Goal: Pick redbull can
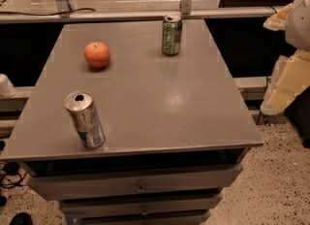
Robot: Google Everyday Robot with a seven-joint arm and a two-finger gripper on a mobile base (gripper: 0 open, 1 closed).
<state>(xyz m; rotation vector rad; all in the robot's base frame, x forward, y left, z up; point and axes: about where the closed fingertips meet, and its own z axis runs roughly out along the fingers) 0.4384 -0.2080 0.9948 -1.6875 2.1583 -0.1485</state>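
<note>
The redbull can [85, 120], slim and silver with blue patches low on its side, stands near the front left corner of the grey table [160, 103], leaning slightly in this view. Its pull-tab top faces up. A cream-coloured part of my arm [288, 76] shows at the right edge, beside the table and well away from the can. The gripper itself is partly in view.
A green-patterned can [171, 35] stands at the back of the table, right of centre. A red-orange apple [97, 55] lies at the back left. Drawers [140, 187] run below the tabletop. A rail [145, 14] runs behind the table.
</note>
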